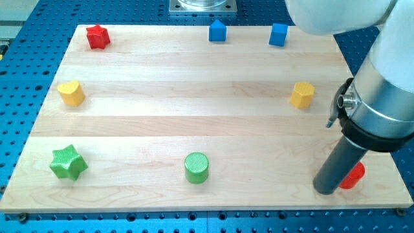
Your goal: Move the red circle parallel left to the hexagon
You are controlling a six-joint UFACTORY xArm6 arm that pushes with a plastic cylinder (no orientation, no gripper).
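The red circle (354, 175) lies near the board's bottom right corner, mostly hidden behind my rod. My tip (326, 189) rests on the board just to the left of the red circle, touching or almost touching it. The yellow hexagon (301, 94) sits at the right side of the board, above and to the left of the tip.
A red star (98, 37) is at top left, a yellow heart (70, 92) at left, a green star (68, 162) at bottom left, a green circle (196, 167) at bottom middle. A blue house-shaped block (217, 31) and a blue cube (278, 34) sit along the top edge. The wooden board (194, 123) lies on a blue perforated table.
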